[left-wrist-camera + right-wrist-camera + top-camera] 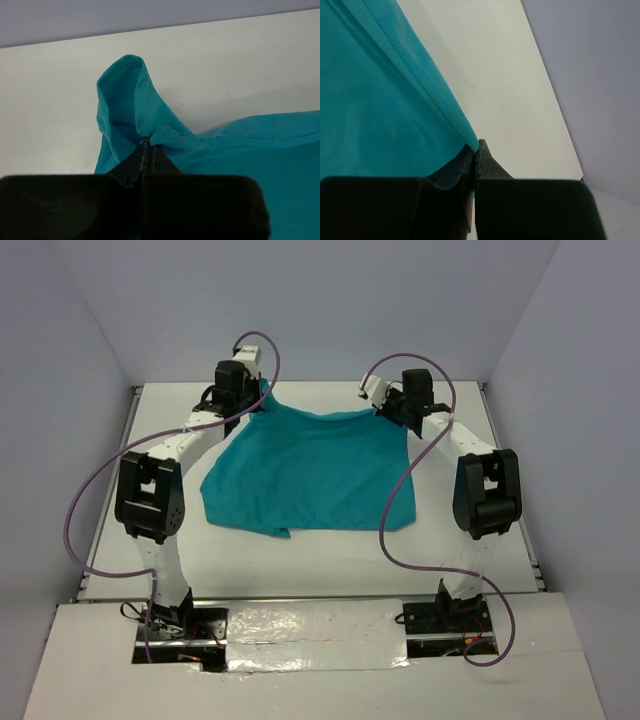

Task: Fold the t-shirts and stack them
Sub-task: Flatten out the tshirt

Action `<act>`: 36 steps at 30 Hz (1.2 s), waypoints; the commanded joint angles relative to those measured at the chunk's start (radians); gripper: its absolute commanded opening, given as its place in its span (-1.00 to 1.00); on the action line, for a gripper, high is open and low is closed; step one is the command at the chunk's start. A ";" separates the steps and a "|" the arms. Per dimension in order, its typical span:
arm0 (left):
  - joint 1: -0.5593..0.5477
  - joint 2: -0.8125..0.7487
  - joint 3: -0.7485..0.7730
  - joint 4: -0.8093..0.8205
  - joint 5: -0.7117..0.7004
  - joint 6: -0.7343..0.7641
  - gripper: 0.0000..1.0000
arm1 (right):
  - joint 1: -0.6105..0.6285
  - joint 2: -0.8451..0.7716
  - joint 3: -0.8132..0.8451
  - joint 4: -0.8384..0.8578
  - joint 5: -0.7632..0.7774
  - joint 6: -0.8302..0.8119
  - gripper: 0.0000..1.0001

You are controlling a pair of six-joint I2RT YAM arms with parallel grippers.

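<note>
**Teal t-shirt pinched at both far corners**

The t-shirt (310, 470) lies spread over the middle of the white desk (300, 565) in the top view. Its far edge runs across the upper centre of the frame. Its near edge sits just below the centre and has a small notch in it. A plain edge runs down along the garment's right side.

The left arm (150, 495) reaches up the left of the frame to the shirt's upper left corner. The right arm (487, 490) reaches up the right of the frame to the upper right corner. A purple cable (75, 530) loops off each arm.

In the left wrist view the left jaws are closed on the t-shirt (240, 160) at lower centre, with a bunch of fabric pinched between the tips. A hemmed loop of cloth stands up just above them, left of centre. The rest of the garment spreads toward the right and lower right. Bare desk (50, 100) fills most of the upper half, under a grey band of wall.

In the right wrist view the right jaws are closed on the edge of the t-shirt (375, 110) at lower centre. Teal fabric fills the left of the frame. Its stitched hem runs diagonally from the upper left down into the tips. The desk (505, 90) shows to the right, with the wall at upper right.
</note>
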 commanded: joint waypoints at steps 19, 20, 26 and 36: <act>0.191 0.315 0.447 -0.389 0.402 -0.221 0.27 | -0.009 -0.103 -0.115 -0.039 0.019 0.023 -0.98; 0.191 0.340 0.467 -0.406 0.413 -0.221 0.20 | -0.009 -0.103 -0.117 -0.043 0.019 0.023 -0.97; 0.191 0.470 0.556 -0.382 0.507 -0.232 0.11 | -0.012 -0.106 -0.140 -0.048 0.024 0.023 -0.97; 0.188 0.503 0.527 -0.274 0.432 -0.226 0.22 | -0.015 -0.098 -0.118 -0.071 -0.005 0.043 -0.97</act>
